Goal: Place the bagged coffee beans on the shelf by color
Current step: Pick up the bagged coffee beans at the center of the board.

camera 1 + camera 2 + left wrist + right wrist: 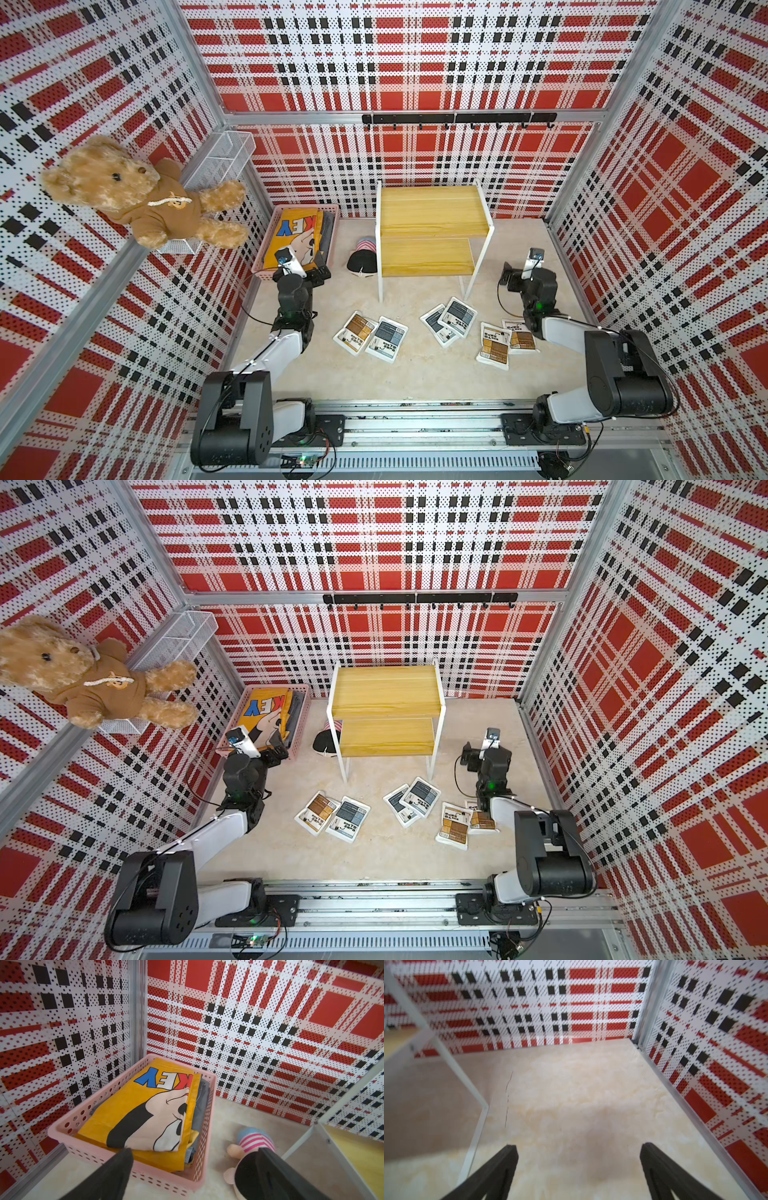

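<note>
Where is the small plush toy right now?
In both top views, the plush toy lies on the robot's left, between the pink basket and the shelf.

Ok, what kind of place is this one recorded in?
Probably a purpose-built robot test cell, not a real room: plaid-printed perforated wall panels on aluminium framing, the left arm and right arm mounted on a metal rail, and staged props like the shelf and teddy bear.

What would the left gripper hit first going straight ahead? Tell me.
Probably the plaid back wall; the open left gripper aims there, though depth is unclear.
</note>
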